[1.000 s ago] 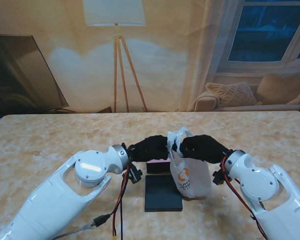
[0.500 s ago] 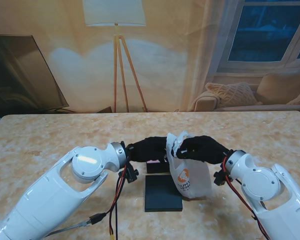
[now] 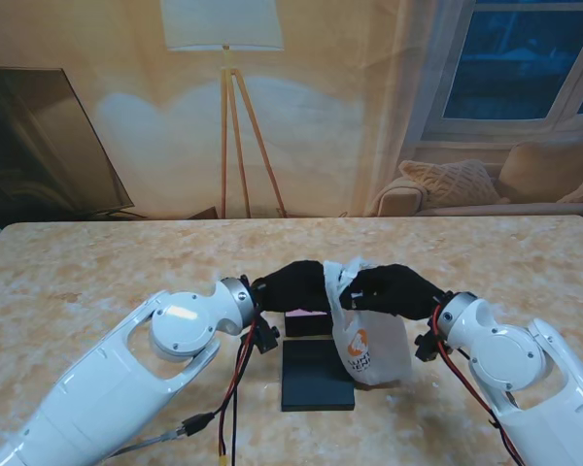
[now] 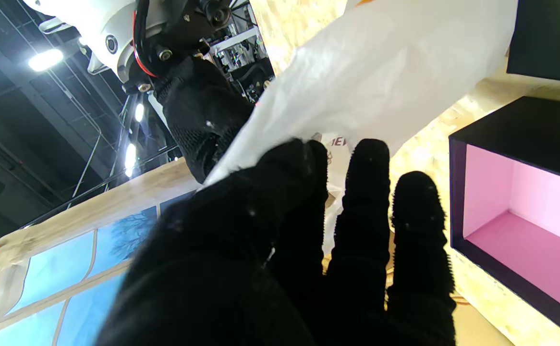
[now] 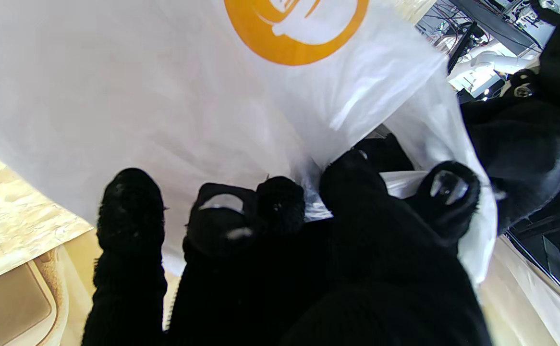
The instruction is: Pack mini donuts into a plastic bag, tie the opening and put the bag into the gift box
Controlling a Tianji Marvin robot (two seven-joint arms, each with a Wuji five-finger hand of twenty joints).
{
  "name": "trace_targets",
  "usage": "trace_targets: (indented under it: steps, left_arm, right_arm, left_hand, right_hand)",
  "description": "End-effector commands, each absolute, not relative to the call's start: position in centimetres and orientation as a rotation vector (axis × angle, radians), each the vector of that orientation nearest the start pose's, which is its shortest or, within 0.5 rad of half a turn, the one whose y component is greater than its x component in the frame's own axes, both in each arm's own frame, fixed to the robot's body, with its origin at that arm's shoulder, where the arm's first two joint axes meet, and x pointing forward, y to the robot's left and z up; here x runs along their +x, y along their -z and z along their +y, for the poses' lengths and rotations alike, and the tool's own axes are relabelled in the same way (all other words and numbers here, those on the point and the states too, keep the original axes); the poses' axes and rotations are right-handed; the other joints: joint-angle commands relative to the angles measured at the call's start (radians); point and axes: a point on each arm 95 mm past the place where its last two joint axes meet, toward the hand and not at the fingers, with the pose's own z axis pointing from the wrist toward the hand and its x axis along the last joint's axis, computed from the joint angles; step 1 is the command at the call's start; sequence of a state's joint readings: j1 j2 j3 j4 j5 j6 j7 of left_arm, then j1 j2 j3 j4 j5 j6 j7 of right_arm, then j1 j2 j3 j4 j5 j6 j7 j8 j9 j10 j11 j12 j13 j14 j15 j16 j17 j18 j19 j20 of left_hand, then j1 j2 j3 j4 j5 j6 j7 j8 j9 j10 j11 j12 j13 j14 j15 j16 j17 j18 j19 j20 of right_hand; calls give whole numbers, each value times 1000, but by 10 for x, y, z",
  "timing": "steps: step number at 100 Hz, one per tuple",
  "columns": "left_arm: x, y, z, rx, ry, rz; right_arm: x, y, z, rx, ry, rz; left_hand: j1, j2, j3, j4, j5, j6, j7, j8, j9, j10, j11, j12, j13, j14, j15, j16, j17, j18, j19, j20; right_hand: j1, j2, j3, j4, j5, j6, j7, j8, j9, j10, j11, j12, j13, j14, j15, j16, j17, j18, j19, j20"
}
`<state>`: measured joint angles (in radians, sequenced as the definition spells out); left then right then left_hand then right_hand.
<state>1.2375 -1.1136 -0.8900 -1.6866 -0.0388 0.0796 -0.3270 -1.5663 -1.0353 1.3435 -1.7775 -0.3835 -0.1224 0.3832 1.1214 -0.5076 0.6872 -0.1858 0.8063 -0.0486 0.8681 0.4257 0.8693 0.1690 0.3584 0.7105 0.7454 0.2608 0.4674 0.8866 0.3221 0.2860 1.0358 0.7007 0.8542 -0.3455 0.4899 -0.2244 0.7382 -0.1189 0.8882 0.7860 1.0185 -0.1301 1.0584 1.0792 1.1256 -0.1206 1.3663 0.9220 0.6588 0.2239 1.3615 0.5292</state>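
Note:
A white plastic bag (image 3: pixel 371 342) with an orange logo hangs just above the table's middle, held at its top by both black-gloved hands. My left hand (image 3: pixel 293 286) pinches the bag's top edge from the left; in its wrist view the thumb presses the film (image 4: pixel 381 86). My right hand (image 3: pixel 394 288) grips the bunched mouth from the right, with plastic (image 5: pixel 188 96) between its fingers. The gift box (image 3: pixel 307 321), black with a pink inside (image 4: pixel 525 211), sits open under the left hand, beside the bag. The donuts are hidden inside the bag.
A flat black lid (image 3: pixel 317 374) lies on the table nearer to me than the box, partly under the bag. Red and black cables (image 3: pixel 235 374) hang from the left wrist. The marble-patterned table (image 3: pixel 97 282) spreads on both sides.
The left forearm has shifted slightly right and nearer to me. The bag's top has bunched a little tighter between the two hands. The right arm has hardly moved.

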Motion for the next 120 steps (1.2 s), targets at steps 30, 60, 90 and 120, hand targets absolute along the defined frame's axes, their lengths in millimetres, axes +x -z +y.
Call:
trace_targets:
  steps: [30, 60, 90, 120]
  left_arm:
    - [407, 248, -151, -1990, 2218, 1643]
    - [406, 251, -154, -1986, 2225, 1609]
    - [410, 247, -143, -1989, 2218, 1725]
    - [411, 245, -140, -2006, 2201, 1798]
  right_arm:
    - [395, 263, 2, -1822, 2111, -1779]
    - [393, 265, 1, -1838, 2073, -1778]
    - [394, 264, 0, -1848, 2084, -1762]
    - [397, 265, 4, -1867, 2063, -1724]
  left_hand:
    - [-181, -243, 152, -91, -31, -46, 159, 20, -70, -33, 165, -79, -6, -24, 110, -74, -30, 8, 5, 35]
    - [-212, -250, 165, -100, -48, -27, 203, 59, -66, -31, 213, -79, 15, -23, 159, -44, -14, -7, 10, 35]
    - [-102, -95, 185, -20, -20, 135, -271, -89, -120, 33, 86, -256, -34, -4, 24, -152, -31, -2, -76, -71]
    - [35, 74, 222, 57, -13, 118, -352, -52, -104, 22, 78, -289, -12, 3, -57, -58, -18, -19, -95, -102]
  right_hand:
    - [72, 63, 92, 10, 52, -71, 63, 22, 27, -9, 24, 0, 36, -16, 32, -14, 19, 1, 43, -6]
    - [57, 25, 86, 8, 62, -74, 65, -50, 51, -20, 4, -26, 64, -34, 12, -38, 51, -19, 50, -22]
    - [68, 31, 97, 7, 57, -61, 74, -72, 51, -16, 5, -32, 67, -28, 9, -44, 51, -10, 51, -29]
    - [72, 34, 105, 6, 56, -58, 88, -57, 58, -10, 13, -35, 75, -18, 15, -45, 53, 1, 59, -30]
